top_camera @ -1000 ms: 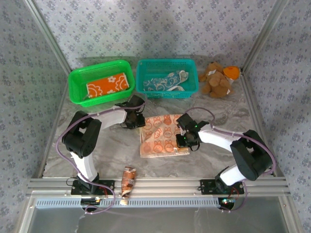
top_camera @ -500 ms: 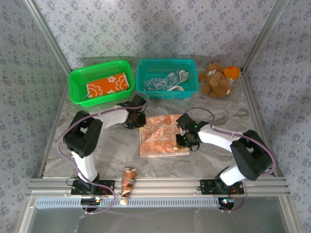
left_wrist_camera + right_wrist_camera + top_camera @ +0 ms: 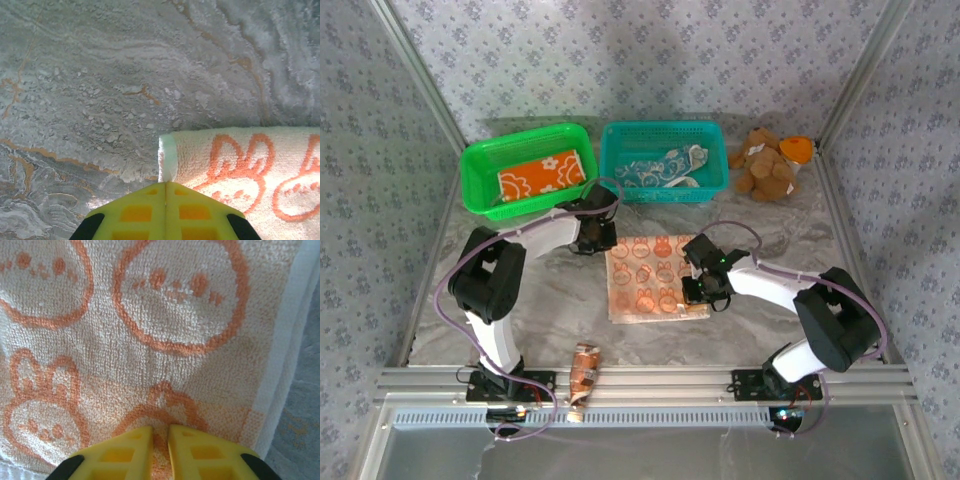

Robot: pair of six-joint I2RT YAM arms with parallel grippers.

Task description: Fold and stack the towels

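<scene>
Left end effector [image 3: 166, 184] pinches a corner of the peach towel [image 3: 655, 280] on the table [image 3: 545, 295]; right end effector [image 3: 160, 432], barely parted, rests atop it, grip unclear. Green basket [image 3: 520, 137] holds orange towel [image 3: 542, 175], teal basket [image 3: 665, 194] teal towel [image 3: 660, 168]. Peach towel now lies flatter.

Left gripper [image 3: 598, 236]: shifted toward the table's far edge, jaws now closed on corner of peach towel [image 3: 650, 285]. Towel: left fold pulled flat.

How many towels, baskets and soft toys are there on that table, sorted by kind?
Towels: 3 (orange towel, teal towel, peach towel)
Baskets: 2 (green basket, teal basket)
Soft toys: 1 (teddy bear)
Total: 6
</scene>
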